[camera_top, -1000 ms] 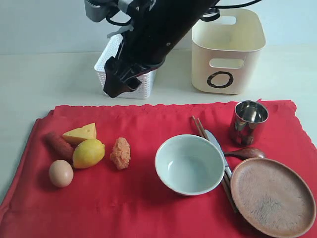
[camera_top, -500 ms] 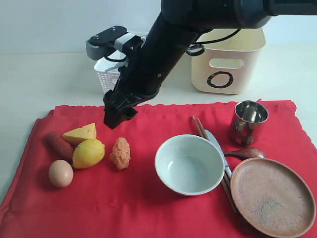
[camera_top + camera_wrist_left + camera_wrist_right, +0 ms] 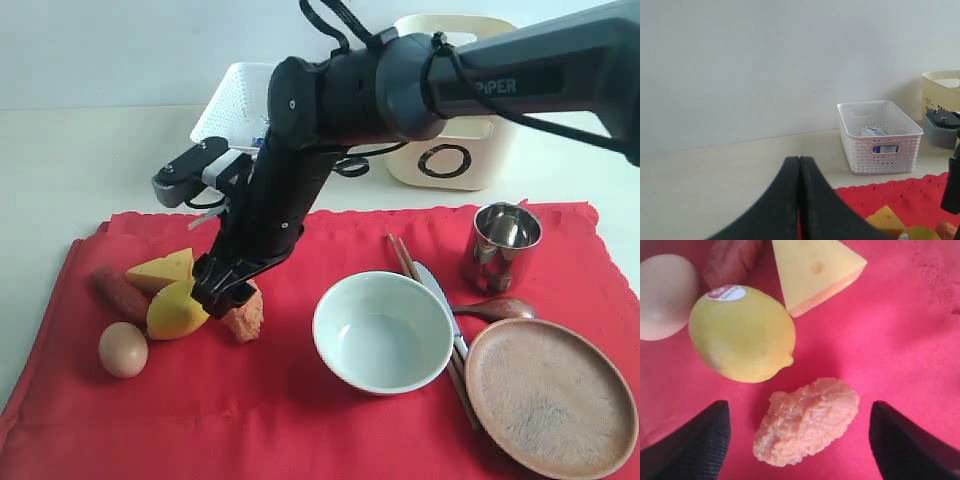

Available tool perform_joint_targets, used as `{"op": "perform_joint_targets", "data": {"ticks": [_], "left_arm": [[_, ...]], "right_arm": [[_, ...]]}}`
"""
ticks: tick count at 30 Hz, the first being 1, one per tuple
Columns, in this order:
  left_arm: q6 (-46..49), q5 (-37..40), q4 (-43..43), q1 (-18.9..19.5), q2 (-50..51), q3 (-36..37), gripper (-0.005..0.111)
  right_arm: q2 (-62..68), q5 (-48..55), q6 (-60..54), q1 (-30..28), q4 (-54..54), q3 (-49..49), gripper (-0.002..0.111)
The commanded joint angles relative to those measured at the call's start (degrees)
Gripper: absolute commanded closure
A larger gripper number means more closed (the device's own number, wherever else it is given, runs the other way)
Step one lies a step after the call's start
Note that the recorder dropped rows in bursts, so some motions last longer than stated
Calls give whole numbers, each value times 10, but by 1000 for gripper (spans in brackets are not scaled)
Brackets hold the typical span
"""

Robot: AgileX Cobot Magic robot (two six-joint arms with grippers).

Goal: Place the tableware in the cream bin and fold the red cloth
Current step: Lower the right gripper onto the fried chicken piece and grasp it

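2 right fingers (image 3: 690, 440) straddle the lump (image 3: 807, 420) beside the lemon (image 3: 742, 332), wide apart, I'd guess to clear it; left fingers (image 3: 785, 200) pressed together.

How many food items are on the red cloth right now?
5: sausage, cheese wedge, lemon, egg and an orange lumpy piece, all at the left end of the red cloth. The arm could hide another.

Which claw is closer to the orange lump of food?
Right. The right claw hangs open just over the orange lump, straddling it; the left claw is shut, farther off by the cloth's edge.
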Motion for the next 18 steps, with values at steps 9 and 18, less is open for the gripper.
{"op": "perform_joint_targets", "data": {"ticks": [9, 18], "left_arm": [[-2, 1, 0, -3, -4, 2, 106], [-1, 1, 0, -3, -4, 2, 106]], "right_arm": [[39, -30, 5, 2, -14, -3, 38], [50, -30, 16, 2, -29, -3, 72]]}}
